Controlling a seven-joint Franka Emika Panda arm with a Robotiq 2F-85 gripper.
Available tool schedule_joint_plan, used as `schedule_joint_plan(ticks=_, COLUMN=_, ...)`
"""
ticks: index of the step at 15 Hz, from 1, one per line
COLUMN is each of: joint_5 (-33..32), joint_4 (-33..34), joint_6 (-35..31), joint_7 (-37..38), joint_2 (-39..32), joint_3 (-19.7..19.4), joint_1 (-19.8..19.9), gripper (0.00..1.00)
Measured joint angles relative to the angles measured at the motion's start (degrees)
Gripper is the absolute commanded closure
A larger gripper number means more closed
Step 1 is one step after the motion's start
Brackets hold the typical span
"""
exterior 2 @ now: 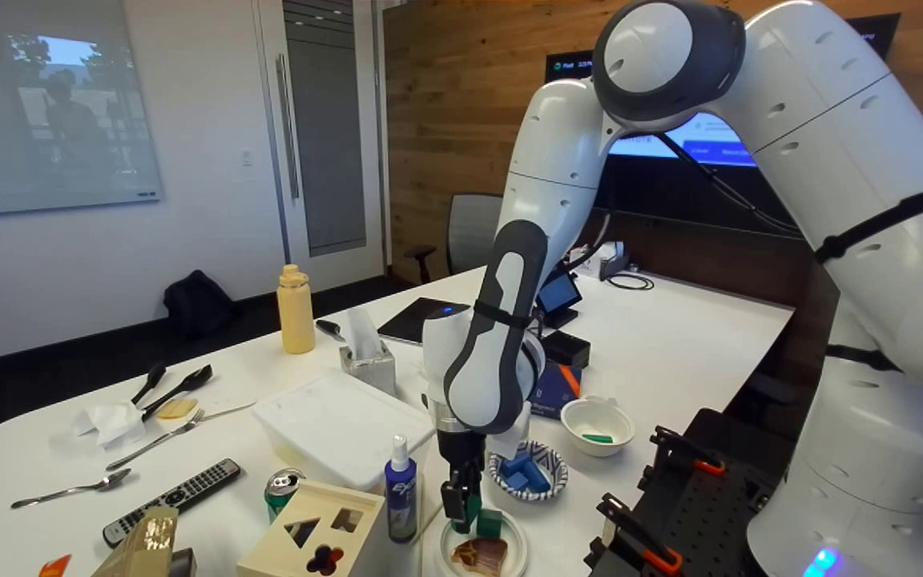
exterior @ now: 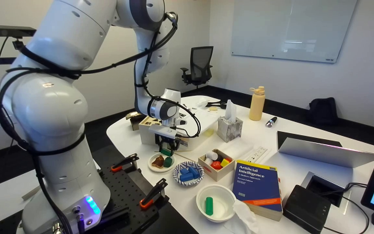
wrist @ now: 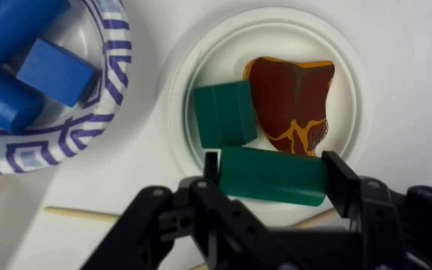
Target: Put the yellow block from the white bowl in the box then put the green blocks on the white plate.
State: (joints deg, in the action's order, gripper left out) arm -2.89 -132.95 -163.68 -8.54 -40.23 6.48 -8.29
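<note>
My gripper [exterior: 167, 147] is shut on a green cylinder block [wrist: 272, 176], held lengthwise between its fingertips over the far edge of the white plate [wrist: 219, 60]. Another green block [wrist: 225, 114] lies on the plate beside a brown steak-shaped piece; both also show in both exterior views. The white bowl [exterior: 221, 213] holds a green cylinder [exterior: 209, 206], seen in both exterior views. The yellow block [exterior: 225, 162] lies in the small wooden box [exterior: 218, 175] among red, white and black pieces. The held block's clearance over the plate is hard to tell.
A blue-patterned bowl [exterior: 175, 177] with several blue blocks stands between plate and box. A blue spray bottle [exterior 2: 401, 493], a wooden shape-sorter box [exterior 2: 313, 529] and a lidded bin [exterior 2: 341, 421] stand close to the gripper. A thick book [exterior: 256, 182] lies beside the white bowl.
</note>
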Motion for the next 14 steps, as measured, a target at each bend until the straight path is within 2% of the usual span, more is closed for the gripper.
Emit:
schedule_joint_plan(ticks=5, joint_5=-1.2, joint_4=0.6, joint_6=-2.4, joint_7=1.1, joint_2=-2.8, joint_3=-1.3, joint_1=-2.6, gripper=0.56)
schedule_joint_plan(ticks=6, joint_5=-1.2, joint_4=0.7, joint_6=-2.7, joint_7=1.1, joint_2=-3.3, joint_3=-1.3, joint_1=-2.9, gripper=0.23)
schedule_joint_plan(ticks=7, joint_5=-1.2, joint_4=0.9, joint_6=-2.8, joint_7=1.1, joint_2=-3.6, joint_3=-1.3, joint_1=-3.2, gripper=0.07)
schedule_joint_plan(ticks=8, joint_5=-1.2, joint_4=1.1, joint_6=-2.9, joint_7=1.2, joint_2=-3.9, joint_3=-1.4, joint_1=-3.4, gripper=0.02)
schedule_joint_plan(ticks=11, joint_5=-1.2, joint_4=1.3, joint_6=-3.4, joint_7=2.2, joint_2=-4.0, joint_3=-1.4, joint_1=-3.4, gripper=0.0)
schedule_joint_plan(ticks=14, joint_5=0.3, joint_4=1.1, joint_6=-1.0, joint_7=2.3, joint_2=-2.7, joint_3=0.1, joint_1=0.1, gripper=0.0)
